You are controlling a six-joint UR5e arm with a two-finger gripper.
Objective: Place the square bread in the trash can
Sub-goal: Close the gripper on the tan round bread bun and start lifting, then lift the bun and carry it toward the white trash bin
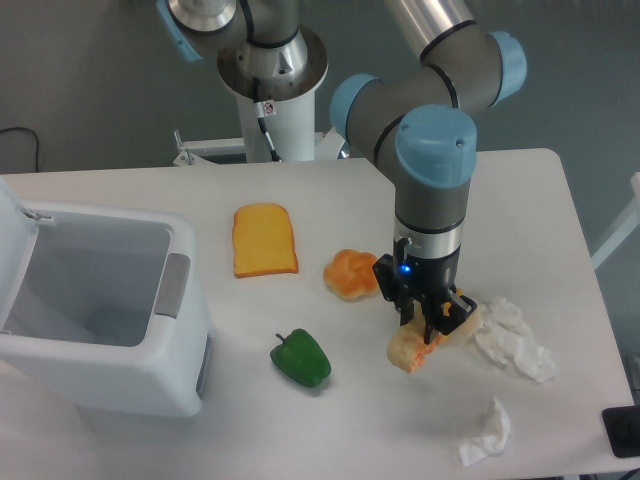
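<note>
The square bread (408, 350), a pale beige lumpy chunk with an orange-tinged side, is held up above the table, right of centre. My gripper (428, 322) points straight down onto it, its black fingers pressed against the chunk's sides, shut on the bread. Part of the bread is hidden behind the fingers. The trash can (150, 372), a large white bin with a grey latch (175, 285), stands at the left front. Its lid (12, 215) is swung up and the inside shows.
A flat orange toast slice (265, 240) lies mid-table. A knotted orange bun (350, 273) sits just left of the gripper, and a green pepper (300, 358) lies between bread and bin. Crumpled white tissues (512, 338) (485, 432) lie to the right. A black object (622, 430) sits at the right edge.
</note>
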